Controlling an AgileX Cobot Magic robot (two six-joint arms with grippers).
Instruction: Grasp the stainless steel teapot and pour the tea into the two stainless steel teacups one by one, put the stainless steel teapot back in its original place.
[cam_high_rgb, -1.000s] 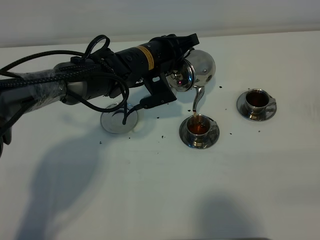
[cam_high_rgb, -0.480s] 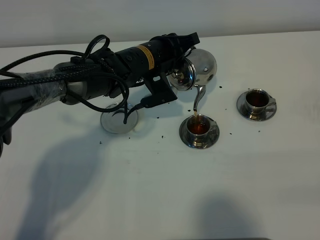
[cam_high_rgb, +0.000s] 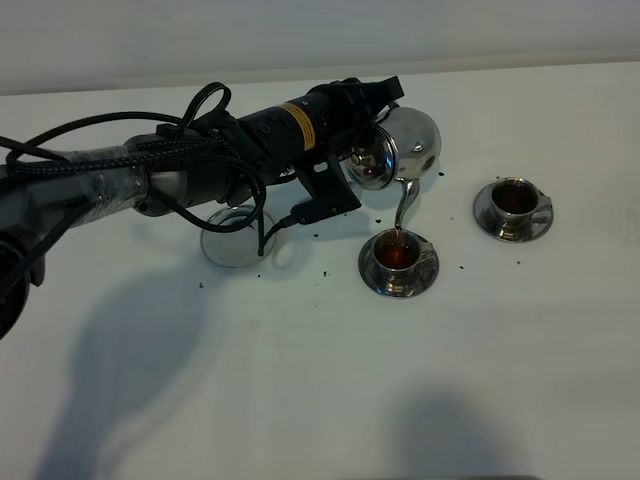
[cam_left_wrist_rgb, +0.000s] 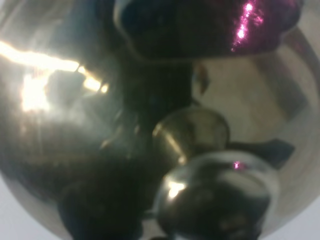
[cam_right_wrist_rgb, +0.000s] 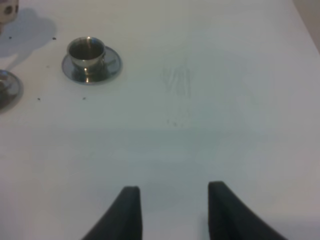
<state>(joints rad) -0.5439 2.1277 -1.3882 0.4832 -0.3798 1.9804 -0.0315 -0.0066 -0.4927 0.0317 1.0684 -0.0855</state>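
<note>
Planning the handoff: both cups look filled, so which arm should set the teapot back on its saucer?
Left. Its gripper already holds the teapot, and the empty saucer lies under that arm. The right gripper is open and empty, far off.

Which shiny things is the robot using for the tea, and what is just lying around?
For the tea:
teapot, held by the left gripper
near cup, being filled
far cup, already holding tea
empty saucer, where the pot goes back

Just lying about:
dark specks on the table
right gripper, idle
</note>
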